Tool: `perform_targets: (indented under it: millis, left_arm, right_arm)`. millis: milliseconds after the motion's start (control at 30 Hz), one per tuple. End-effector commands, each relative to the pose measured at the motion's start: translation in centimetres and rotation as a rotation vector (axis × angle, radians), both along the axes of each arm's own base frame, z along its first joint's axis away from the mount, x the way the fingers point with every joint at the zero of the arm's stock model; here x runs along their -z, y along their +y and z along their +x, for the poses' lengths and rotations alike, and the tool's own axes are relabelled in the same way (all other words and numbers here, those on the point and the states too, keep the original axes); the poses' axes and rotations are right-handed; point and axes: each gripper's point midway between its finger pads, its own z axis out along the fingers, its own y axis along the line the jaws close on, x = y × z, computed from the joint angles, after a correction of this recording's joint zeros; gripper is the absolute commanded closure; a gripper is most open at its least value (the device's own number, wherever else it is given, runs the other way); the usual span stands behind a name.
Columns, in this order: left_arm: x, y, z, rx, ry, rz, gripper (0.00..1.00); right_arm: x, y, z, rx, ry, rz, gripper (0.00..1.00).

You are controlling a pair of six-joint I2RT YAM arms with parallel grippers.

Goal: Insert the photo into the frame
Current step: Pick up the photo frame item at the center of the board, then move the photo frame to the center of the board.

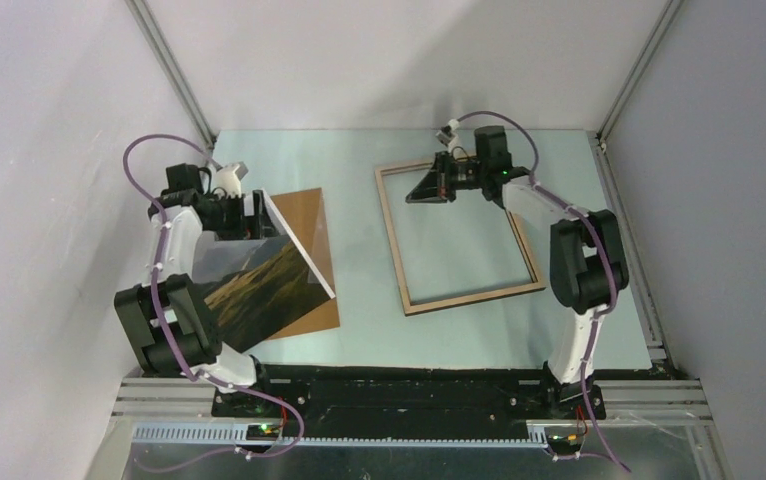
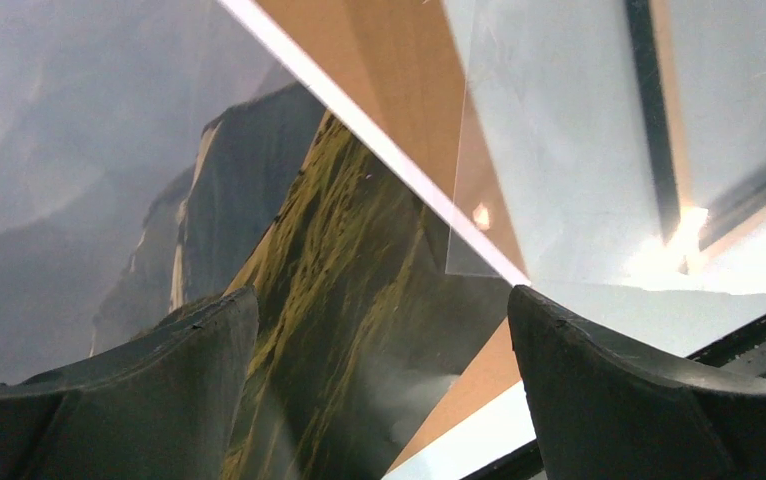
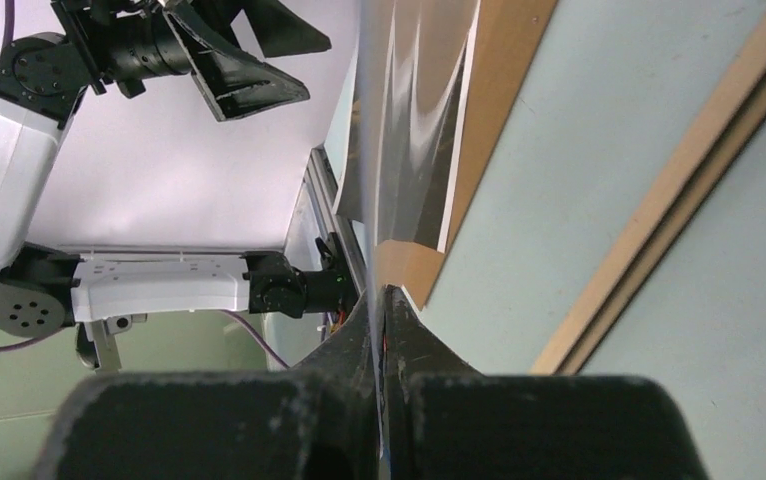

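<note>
Two arms share this job, and neither one holds the photo right now. On the left, the left gripper [image 1: 249, 218] has its fingers [image 2: 174, 390] spread wide apart, so it is pinching nothing. The photo [image 1: 259, 285] sits right in front of those fingers, lying flat, with its picture side facing them. Its white edge lies across a brown board [image 1: 309, 225] just past the fingertips. I think the fingers stay wide so they can slide around the thin sheet and get a good hold. To the right there is bare table [image 1: 359, 320], so the photo is well apart from where it must go. Next comes the frame [image 1: 474, 296], lying flat with its light wood side up. That side is likely up so the photo can drop in from above. On the right, the right gripper [image 1: 427, 190] is squeezed shut with a thin clear sheet between its fingers. It sits by the frame's far left corner. The photo is not in the frame yet.
</note>
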Motion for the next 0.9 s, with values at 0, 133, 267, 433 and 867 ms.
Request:
perform_targets:
  millis: [0, 133, 267, 433, 867]
  left_arm:
    - [-4.2, -2.9, 1.6, 0.069, -0.113, -0.054, 0.02]
    - [-5.9, -5.9, 2.9, 0.144, -0.139, -0.102, 0.02]
    - [-7.5, -8.7, 4.7, 0.208, -0.144, -0.195, 0.02]
    - [-8.5, -11.4, 6.8, 0.269, -0.129, -0.291, 0.02]
    - [-11.5, -16.8, 7.4, 0.444, -0.103, -0.535, 0.02]
  right_arm:
    - [-2.8, -2.8, -2.9, -0.075, -0.056, 0.035, 1.00]
    - [-3.2, -5.4, -4.0, -0.057, -0.073, 0.043, 1.00]
    - [-5.0, -6.8, -5.2, -0.054, -0.119, 0.067, 1.00]
    - [-8.1, -7.6, -6.5, -0.053, -0.188, 0.098, 1.00]
    - [-12.5, -8.0, -8.6, -0.054, -0.301, 0.142, 1.00]
